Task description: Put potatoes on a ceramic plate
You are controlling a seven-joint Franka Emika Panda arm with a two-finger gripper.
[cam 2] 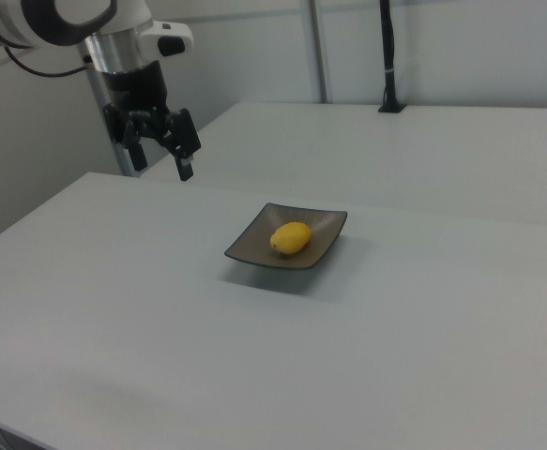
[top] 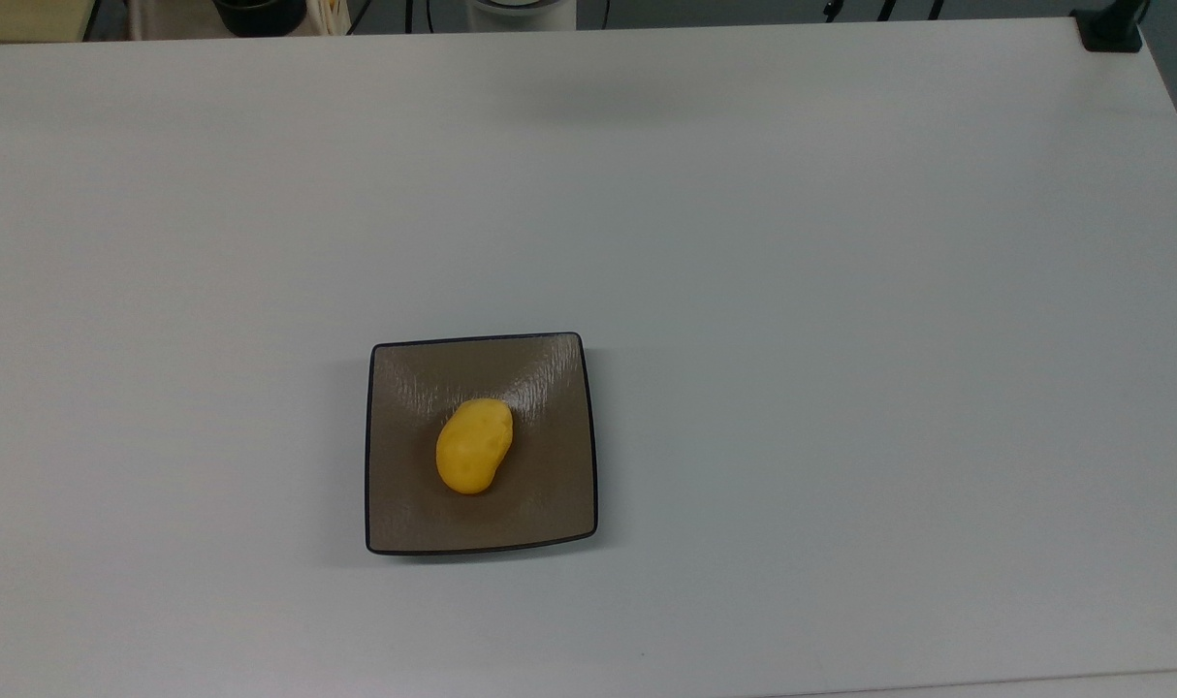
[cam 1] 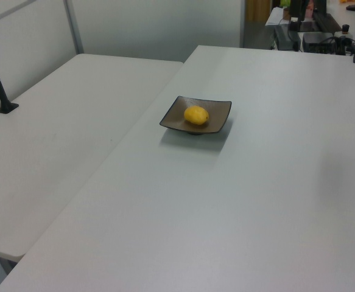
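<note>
The potato [top: 474,446] — a bright-yellow, bean-shaped lump — lies on the ceramic plate [top: 545,499], near its middle, with its long axis tilted so the upper end leans toward the top view's right. The plate is square and taupe-brown with a thin black rim, and it sits flat on the pale counter [top: 841,388], somewhat toward the top view's left and lower half. In the left view the potato [cam 1: 196,115] rests in the dish of the plate [cam 1: 215,123]; in the right view it [cam 2: 290,237] does likewise on the plate [cam 2: 248,247]. The pincer [cam 2: 159,158] hangs well apart from the plate, high at the right view's left over the counter's far edge — its two black fingers [cam 2: 188,141] are spread open and hold nothing.
</note>
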